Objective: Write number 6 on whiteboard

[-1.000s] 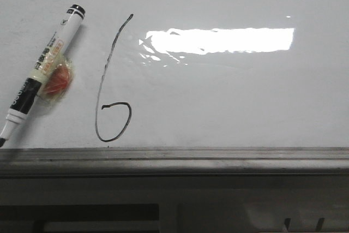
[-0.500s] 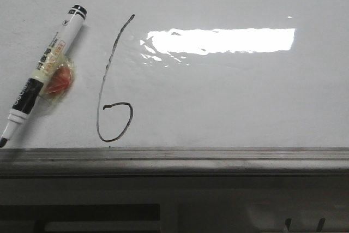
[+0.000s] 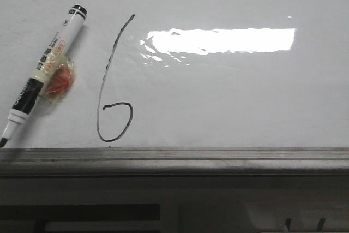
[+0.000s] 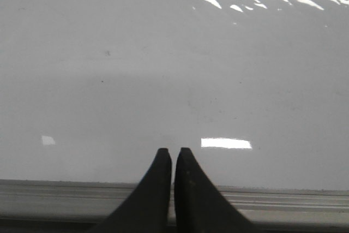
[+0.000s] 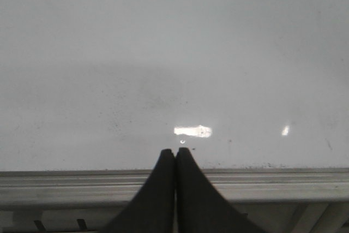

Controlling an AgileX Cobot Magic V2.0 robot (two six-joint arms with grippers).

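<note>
The number 6 (image 3: 112,88) is drawn in thin black line on the whiteboard (image 3: 229,96), left of the bright glare, its loop near the grey metal strip (image 3: 174,156). A black-and-white marker pen (image 3: 43,72) lies on the board left of the 6, tip toward the strip. No gripper shows in the front view. My left gripper (image 4: 172,152) is shut and empty over the board's edge (image 4: 272,200). My right gripper (image 5: 175,151) is shut and empty over the board's edge (image 5: 272,184). Neither wrist view shows the 6 or the pen.
An orange-red lump in clear wrap (image 3: 58,82) sits under the pen's middle. Below the metal strip the front view shows a dark frame with slots (image 3: 82,214).
The front view shifted very slightly between one second ago and half a second ago; since then nothing has moved.
</note>
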